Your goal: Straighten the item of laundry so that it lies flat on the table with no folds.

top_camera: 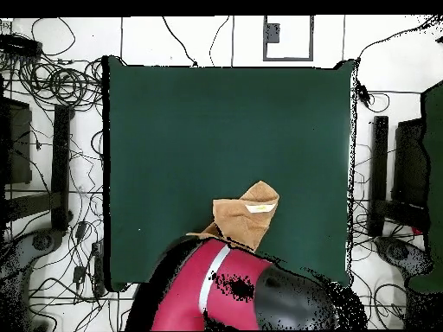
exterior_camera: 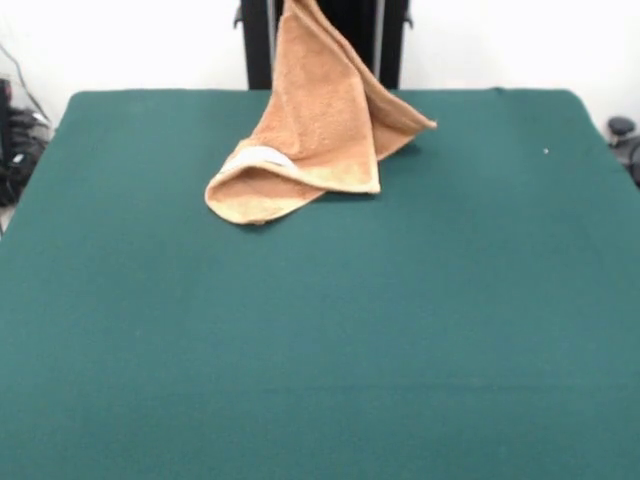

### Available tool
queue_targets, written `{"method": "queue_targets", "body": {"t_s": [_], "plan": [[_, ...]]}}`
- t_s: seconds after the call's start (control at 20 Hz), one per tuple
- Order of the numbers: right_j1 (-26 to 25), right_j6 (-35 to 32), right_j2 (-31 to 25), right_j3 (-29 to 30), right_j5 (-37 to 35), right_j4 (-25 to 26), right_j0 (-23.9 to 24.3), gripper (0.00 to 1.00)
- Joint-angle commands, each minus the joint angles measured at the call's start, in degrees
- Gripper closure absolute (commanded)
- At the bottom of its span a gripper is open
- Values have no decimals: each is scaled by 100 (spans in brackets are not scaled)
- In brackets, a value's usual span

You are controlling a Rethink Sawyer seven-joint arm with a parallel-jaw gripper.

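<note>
The orange-tan towel (exterior_camera: 320, 130) is drawn up into a peak at the table's far side. Its top runs out of the front view's upper edge and its lower end rests folded on the green table (exterior_camera: 320, 350). A white label (exterior_camera: 262, 156) shows in the fold. In the overhead view the towel (top_camera: 247, 216) lies bunched next to the robot's edge of the table (top_camera: 225, 130), partly under the red and black arm (top_camera: 216, 290). The gripper is hidden: above the frame in the front view, under the arm in the overhead view.
The black pedestal (exterior_camera: 260, 40) stands behind the towel. Cables and stands (top_camera: 52, 130) lie on the floor round the table. A small white speck (exterior_camera: 545, 152) sits on the cloth at the right.
</note>
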State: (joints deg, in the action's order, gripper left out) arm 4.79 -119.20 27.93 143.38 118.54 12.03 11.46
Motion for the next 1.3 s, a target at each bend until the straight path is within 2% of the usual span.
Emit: {"method": "queue_targets", "body": {"t_s": [0.05,0.35,0.7,1.3], "plan": [[-1704,-1274,-493,-636,129,-304,292,100],[-2536,-1159,-554,-1300,443,-112,638,100],[-3003,-999,-427,-1792,499,26,596,100],[-3230,-953,-407,-2064,528,118,611,100]]}}
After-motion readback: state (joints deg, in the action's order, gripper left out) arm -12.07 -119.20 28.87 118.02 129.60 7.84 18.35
